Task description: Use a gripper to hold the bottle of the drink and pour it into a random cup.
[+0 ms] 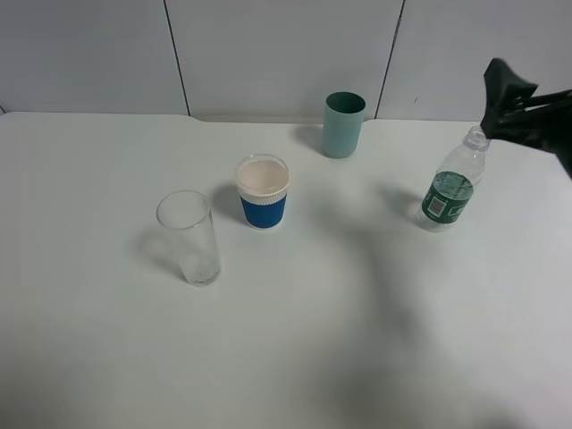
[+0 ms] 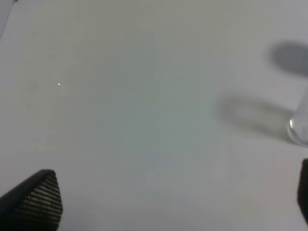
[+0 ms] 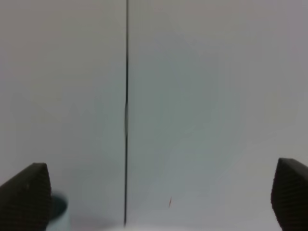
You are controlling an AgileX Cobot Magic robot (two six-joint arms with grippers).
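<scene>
Exterior high view takes in the whole white table (image 1: 295, 340): a clear plastic bottle (image 1: 453, 183) with a dark green label stands upright toward the right side, a teal cup (image 1: 343, 124) stands near the back wall, a white paper cup with a blue sleeve (image 1: 263, 192) sits near the middle, and a tall clear glass (image 1: 189, 237) stands in front and to the left of the paper cup. All four stand apart from one another. Only this view shows the right gripper (image 1: 511, 100) beside the bottle: its black tip hangs just above and to the right of the bottle's neck, and contact cannot be judged from here. The right wrist view adds what the overhead one lacks, the two black fingers (image 3: 26, 195) set wide apart at the frame's edges with nothing between them, facing the grey wall panels and a dark seam; a sliver of the teal cup (image 3: 57, 209) shows beside one finger. The left wrist view looks down on bare table, with the left gripper (image 2: 163, 202) spread wide, one textured finger (image 2: 41, 197) visible and empty, and the blurred edge of the glass (image 2: 299, 127) at the side. The left arm is outside the overhead view.
</scene>
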